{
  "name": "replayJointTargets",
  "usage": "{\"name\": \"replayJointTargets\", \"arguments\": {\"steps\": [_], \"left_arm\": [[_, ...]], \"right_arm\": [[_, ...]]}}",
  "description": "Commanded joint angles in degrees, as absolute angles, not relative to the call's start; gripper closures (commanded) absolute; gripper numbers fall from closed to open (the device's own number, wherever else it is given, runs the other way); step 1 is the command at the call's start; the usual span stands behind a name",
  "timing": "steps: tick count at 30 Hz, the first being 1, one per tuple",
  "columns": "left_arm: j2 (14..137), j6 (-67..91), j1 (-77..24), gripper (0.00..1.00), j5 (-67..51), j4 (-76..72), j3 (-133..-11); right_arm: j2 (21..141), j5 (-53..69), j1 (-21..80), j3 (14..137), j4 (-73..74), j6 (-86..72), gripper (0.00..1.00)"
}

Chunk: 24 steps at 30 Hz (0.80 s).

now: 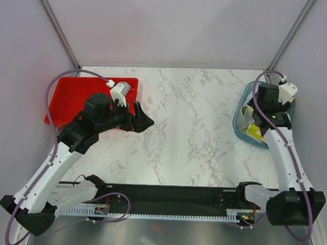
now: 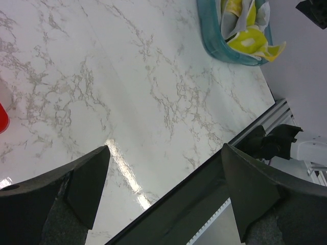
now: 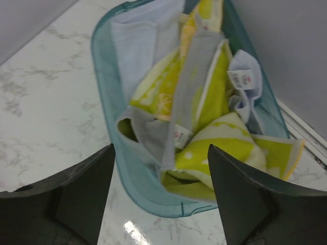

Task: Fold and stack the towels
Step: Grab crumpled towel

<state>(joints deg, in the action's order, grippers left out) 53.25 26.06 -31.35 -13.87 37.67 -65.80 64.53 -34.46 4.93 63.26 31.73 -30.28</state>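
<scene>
The towels [image 3: 189, 107], several crumpled yellow, grey and white cloths, lie heaped in the teal basket [image 3: 104, 87] at the table's right edge. They also show in the top view [image 1: 253, 131] and far off in the left wrist view [image 2: 245, 30]. My right gripper [image 3: 161, 204] hangs open and empty well above the basket; in the top view it [image 1: 256, 116] is over the basket. My left gripper [image 1: 146, 122] is open and empty above the table beside the red tray; its fingers [image 2: 87, 184] frame bare marble.
A red tray [image 1: 73, 95] sits at the table's left rear, under the left arm. The teal basket [image 1: 239, 125] stands at the right edge. A black rail [image 1: 166, 195] runs along the table's near edge between the arm bases.
</scene>
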Motion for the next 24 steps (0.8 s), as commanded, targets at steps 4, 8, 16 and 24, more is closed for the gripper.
{"name": "replayJointTargets", "arguments": {"steps": [4, 8, 16, 24], "left_arm": [[50.8, 25.6, -31.3, 0.02, -16.2, 37.3, -64.6], [50.1, 25.4, -31.3, 0.02, -15.9, 37.3, -63.4], [50.4, 26.1, -31.3, 0.02, -16.4, 36.3, -60.6], [51.2, 26.2, -31.3, 0.02, -16.3, 35.8, -59.9]], "right_arm": [[65.8, -25.9, -10.4, 60.6, 33.4, -31.1, 0.25], [71.3, -18.6, -14.2, 60.7, 31.4, -30.5, 0.28], [81.9, -16.1, -15.1, 60.3, 26.6, -32.8, 0.33], [87.2, -13.5, -15.1, 61.6, 20.2, -30.4, 0.35]]}}
